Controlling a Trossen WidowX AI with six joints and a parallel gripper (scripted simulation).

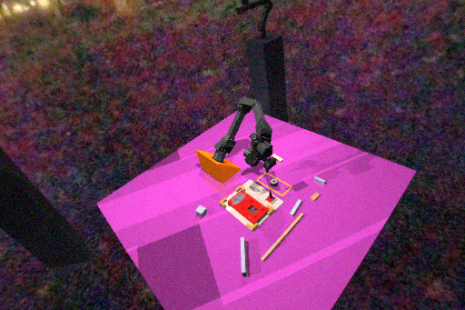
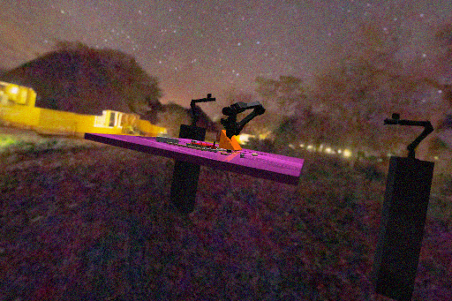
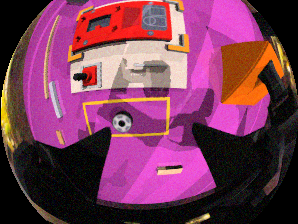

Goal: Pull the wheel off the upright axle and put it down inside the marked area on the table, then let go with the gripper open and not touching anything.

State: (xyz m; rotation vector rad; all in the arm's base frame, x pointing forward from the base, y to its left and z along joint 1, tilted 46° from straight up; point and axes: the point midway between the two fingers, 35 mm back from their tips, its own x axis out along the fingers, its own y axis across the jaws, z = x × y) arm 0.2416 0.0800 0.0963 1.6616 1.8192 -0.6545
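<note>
The grey wheel (image 1: 273, 182) (image 3: 122, 123) with a dark hub lies flat on the table inside the marked area, a yellow outline (image 1: 281, 180) (image 3: 145, 100). In the wrist view it is close to the outline's lower line. The upright black axle (image 1: 271, 195) (image 3: 80, 77) stands bare on its red block at the board's corner. My gripper (image 3: 152, 129) is open and empty, its fingers wide apart. It hangs above the table, clear of the wheel. The exterior view shows the wheel too small to make out.
The cream board (image 3: 177, 75) with a red panel (image 1: 249, 206) (image 3: 120, 25) lies beside the outline. An orange wedge (image 1: 215, 167) (image 3: 242, 75) stands by the arm's base. A small cream block (image 1: 278, 158) (image 3: 170, 170), pale bars and a long tan stick (image 1: 282, 237) lie around.
</note>
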